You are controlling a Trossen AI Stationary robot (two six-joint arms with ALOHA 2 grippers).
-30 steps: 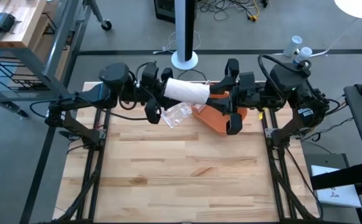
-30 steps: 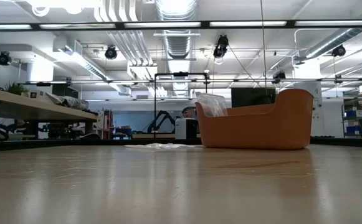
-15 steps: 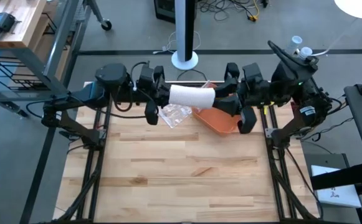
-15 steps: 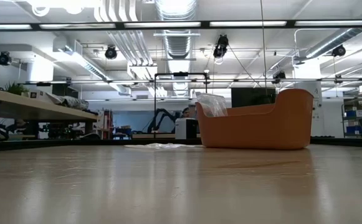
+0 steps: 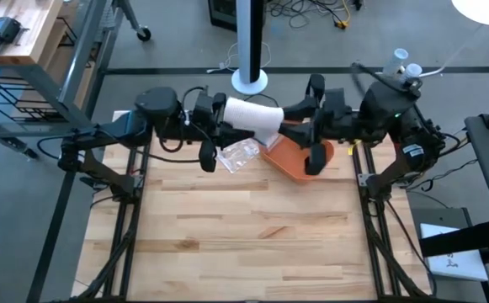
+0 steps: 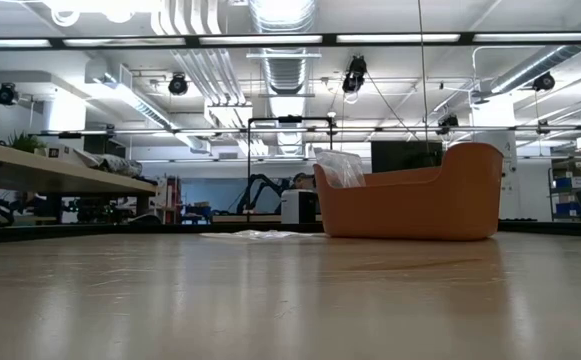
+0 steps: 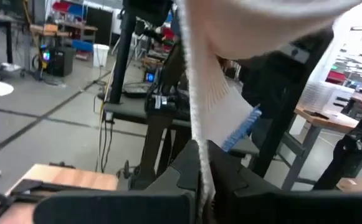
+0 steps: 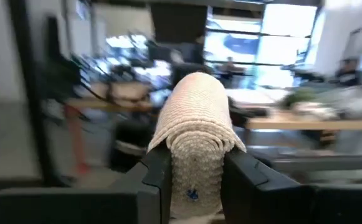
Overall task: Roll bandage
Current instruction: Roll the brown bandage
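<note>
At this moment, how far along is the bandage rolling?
Mostly rolled: the bandage roll is thick, clamped in the right gripper. In hand: the left gripper pinches the loose tail. Left: winding that tail on. The orange bin and plastic wrapper sit below.

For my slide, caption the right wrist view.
Right gripper clamps the rolled bandage end-on between its fingers.

Woven cloth bandage (image 8: pixel 196 118), wood table (image 5: pixel 244 236), plastic bin (image 6: pixel 410 205)
</note>
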